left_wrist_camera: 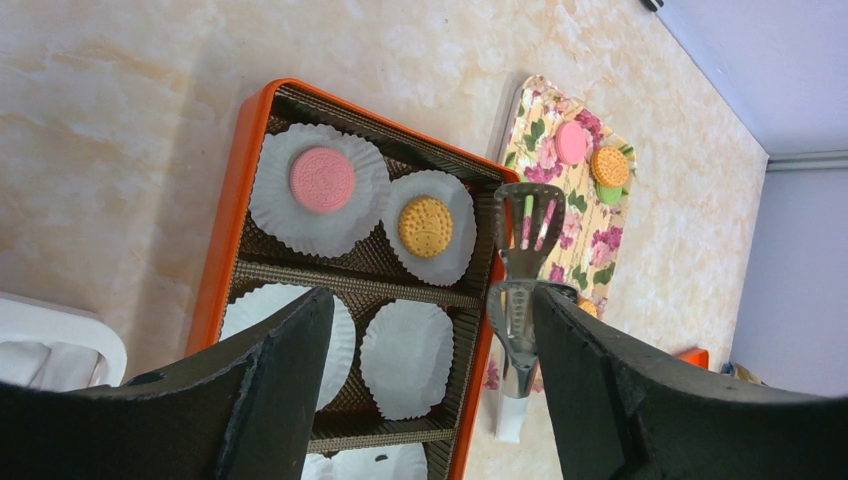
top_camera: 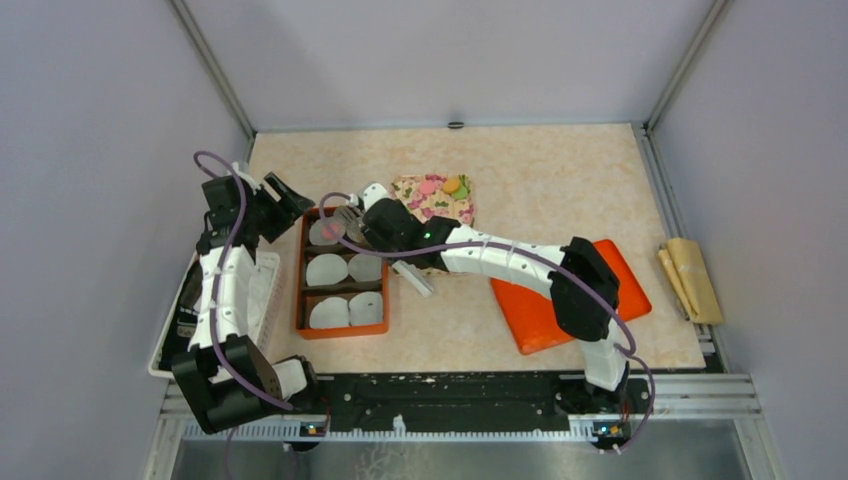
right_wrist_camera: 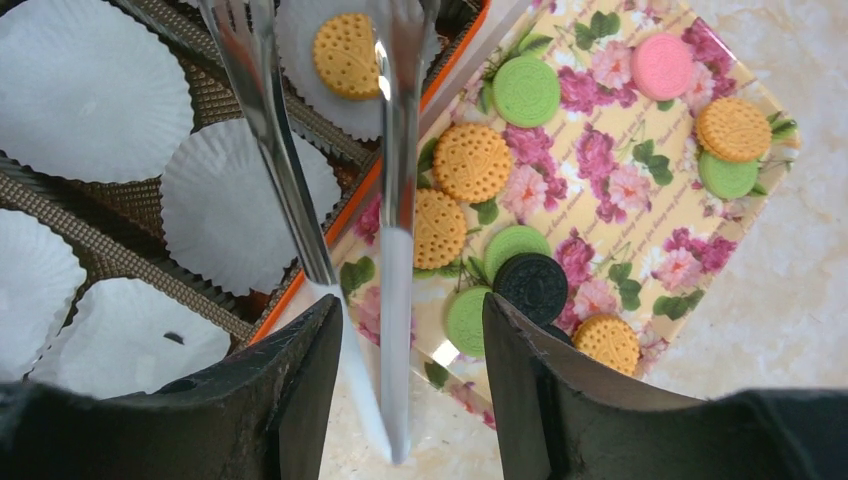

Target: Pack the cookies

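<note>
The orange box [top_camera: 299,275] holds white paper liners. A pink cookie [left_wrist_camera: 322,179] and an orange cookie [left_wrist_camera: 426,226] each lie in a liner at its far end; the orange one also shows in the right wrist view [right_wrist_camera: 346,55]. The floral tray [right_wrist_camera: 640,170] holds several orange, green, pink and black cookies. Metal tongs [right_wrist_camera: 396,250] are held between my right gripper's [right_wrist_camera: 410,305] fingers, heads over the box's far corner, white end in the air. My right gripper [top_camera: 362,218] hovers between box and tray. My left gripper [left_wrist_camera: 432,300] is open and empty above the box.
An orange lid [top_camera: 520,315] lies under the right arm. A white basket [top_camera: 262,290] stands left of the box. A beige bundle [top_camera: 690,275] lies at the table's right edge. Walls and frame rails enclose the table.
</note>
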